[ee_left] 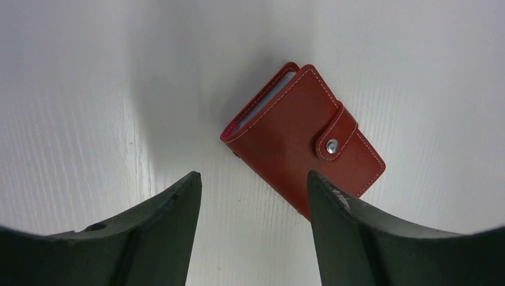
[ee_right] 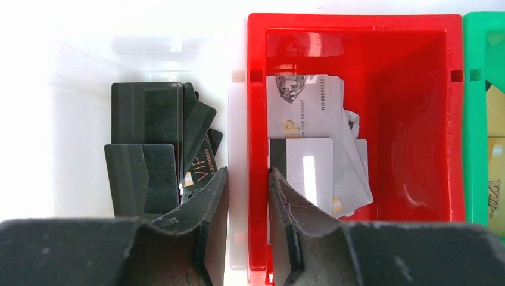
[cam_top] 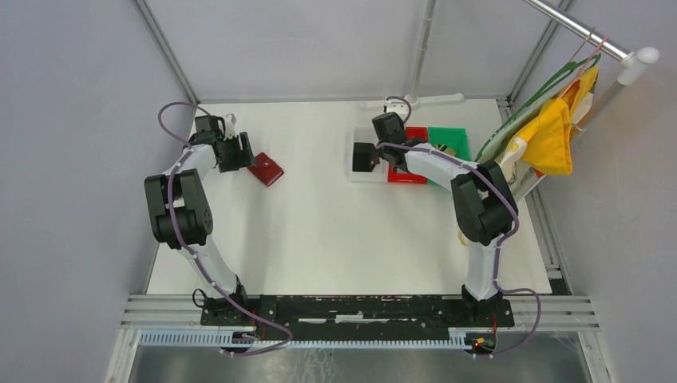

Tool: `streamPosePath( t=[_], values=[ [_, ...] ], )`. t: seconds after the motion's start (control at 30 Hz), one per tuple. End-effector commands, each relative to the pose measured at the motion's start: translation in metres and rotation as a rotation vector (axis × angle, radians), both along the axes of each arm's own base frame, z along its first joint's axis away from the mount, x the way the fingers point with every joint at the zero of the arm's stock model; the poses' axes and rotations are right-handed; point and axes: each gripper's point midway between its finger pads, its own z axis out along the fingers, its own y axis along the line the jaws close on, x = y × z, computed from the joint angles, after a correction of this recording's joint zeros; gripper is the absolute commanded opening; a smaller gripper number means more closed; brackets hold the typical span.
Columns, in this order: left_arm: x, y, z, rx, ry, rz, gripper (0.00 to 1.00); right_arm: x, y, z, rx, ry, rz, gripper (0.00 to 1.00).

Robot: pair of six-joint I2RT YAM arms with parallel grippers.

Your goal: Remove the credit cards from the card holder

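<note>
The left gripper point(ee_left: 253, 179) stands well open and holds nothing. The card holder point(ee_left: 301, 134) lies on the table point(ee_left: 89, 89) just beyond its fingertips, with the strap snapped shut. For a good grip, I think one jaw should come down on each long edge, away from the snap. The right gripper point(ee_right: 248, 176), jaws narrow, hangs over the wall of the red bin point(ee_right: 417, 36) and seems clamped on it. Credit cards point(ee_right: 304, 119) already lie in the bins.

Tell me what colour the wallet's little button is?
Silver snap on the red card holder; clearest in the left wrist view.
</note>
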Motion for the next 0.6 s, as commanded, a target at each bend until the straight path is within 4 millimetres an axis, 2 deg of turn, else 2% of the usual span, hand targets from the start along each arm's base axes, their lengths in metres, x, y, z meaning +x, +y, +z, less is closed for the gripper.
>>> streamPosePath(
  t=[0.0,0.13,0.27,0.37,0.57],
  values=[
    [0.034,-0.002,0.019,-0.019,-0.102,-0.047,0.7,-0.018,0.057,-0.015,0.104,0.075,0.084,0.1],
    [0.044,-0.002,0.017,-0.005,-0.116,-0.095,0.66,-0.015,0.084,-0.008,0.146,0.06,0.111,0.08],
    [0.047,-0.011,0.011,-0.031,-0.113,-0.177,0.48,-0.011,0.102,-0.004,0.171,0.056,0.125,0.06],
    [0.046,-0.017,0.003,-0.039,-0.087,-0.224,0.39,-0.012,0.104,-0.006,0.172,0.062,0.123,0.05],
    [0.051,-0.016,-0.004,-0.006,-0.09,-0.244,0.39,-0.019,0.1,-0.008,0.181,0.064,0.125,0.04]
  ],
)
